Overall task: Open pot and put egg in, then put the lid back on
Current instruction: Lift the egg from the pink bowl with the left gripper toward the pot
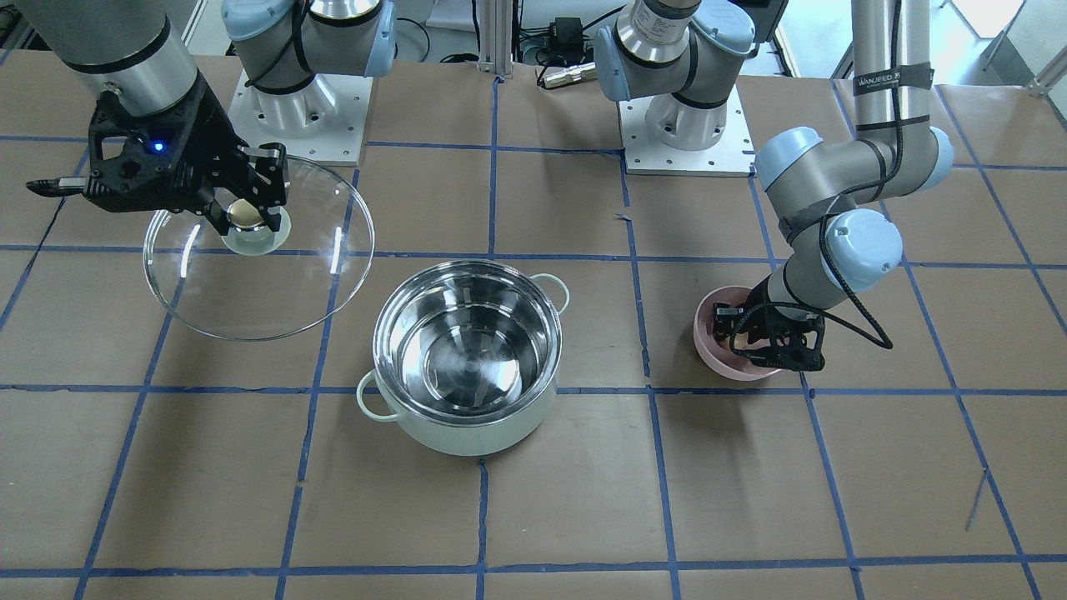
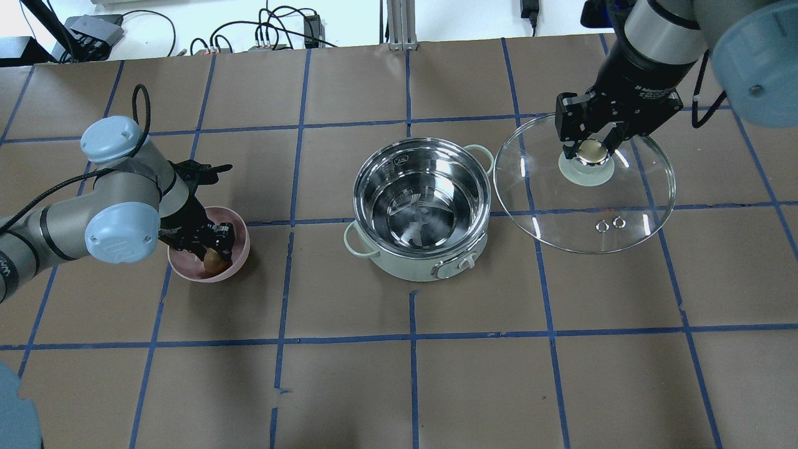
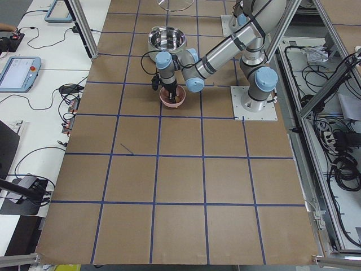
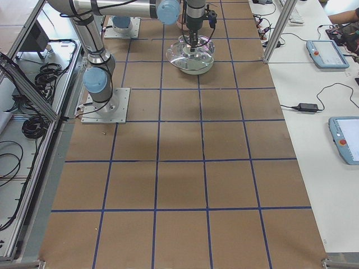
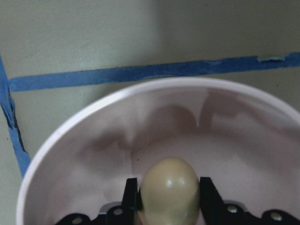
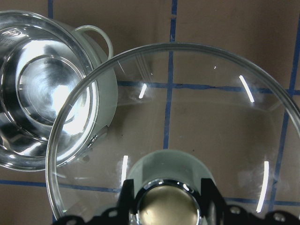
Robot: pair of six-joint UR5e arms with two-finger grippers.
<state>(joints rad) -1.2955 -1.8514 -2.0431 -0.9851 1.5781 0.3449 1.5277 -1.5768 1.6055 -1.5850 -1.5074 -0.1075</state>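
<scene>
Shows, from overhead, the pot (image 2: 405,269) open near the middle of the bench (image 2: 561,374): mint wall outside, bare shiny steel inside, one loop handle (image 2: 481,153) at about 1 o'clock on its rim and the other at about 8 o'clock.

Grips the cream knob (image 2: 591,151) of the lid (image 2: 636,212) with the right end effector (image 2: 590,148), at 3 o'clock from the pot. Closes narrow there, one finger on each side of the knob. Holds the clear glass roughly level, with its edge just beside the pot's 1 o'clock handle. Keeps the lid's rim well clear of the bench.

Reaches down with the left end effector (image 2: 215,254) into the pink bowl (image 2: 242,240), which sits at 9 o'clock from the pot and well apart from it. Pinches the egg (image 5: 169,187) between both fingers (image 5: 130,199), so the narrow gap is filled by the shell. Has the egg, tan-brown from overhead, low inside the bowl, toward its 6 o'clock side in that view. Cannot tell from the wrist view whether the egg rests on the bowl's floor or hangs just above it.
</scene>
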